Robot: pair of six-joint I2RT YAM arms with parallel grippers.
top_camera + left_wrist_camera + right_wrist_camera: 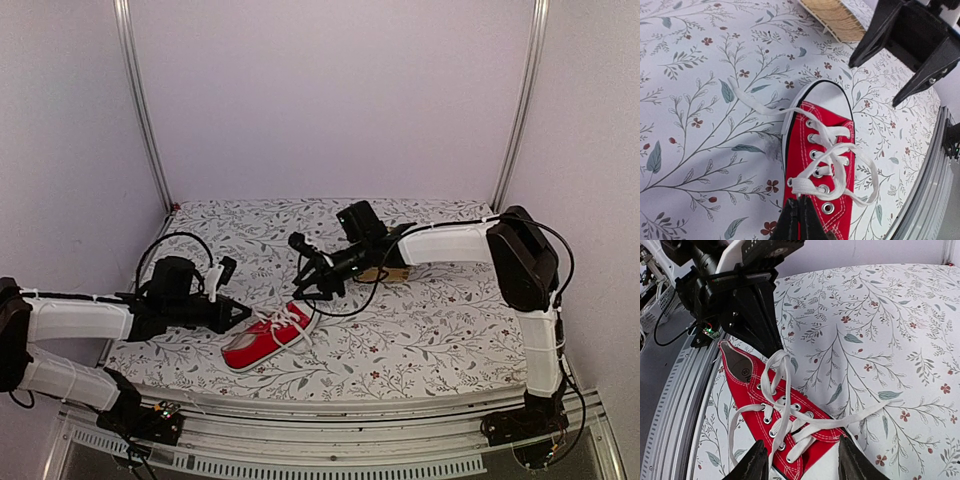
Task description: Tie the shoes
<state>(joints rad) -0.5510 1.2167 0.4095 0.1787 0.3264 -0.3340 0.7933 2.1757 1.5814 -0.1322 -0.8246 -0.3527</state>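
Note:
A single red shoe point(262, 342) with white laces lies on the floral cloth, its toe toward the back right. In the left wrist view the shoe point(812, 150) fills the centre. My left gripper point(800, 201) is shut at the top eyelets, pinching a white lace loop point(781, 362). My right gripper point(804, 466) hangs open over the toe cap, nothing between its fingers point(754, 465). From the left wrist it shows as the right gripper point(872, 85) above the toe. One loose lace end point(747, 97) trails across the cloth; another lace loop point(867, 182) hangs off the other side.
A yellow woven basket point(388, 272) stands behind the shoe, partly under the right arm, and shows as the basket point(834, 19) beyond the toe. The table's metal front rail point(675, 405) runs close to the heel. Cables hang from both arms.

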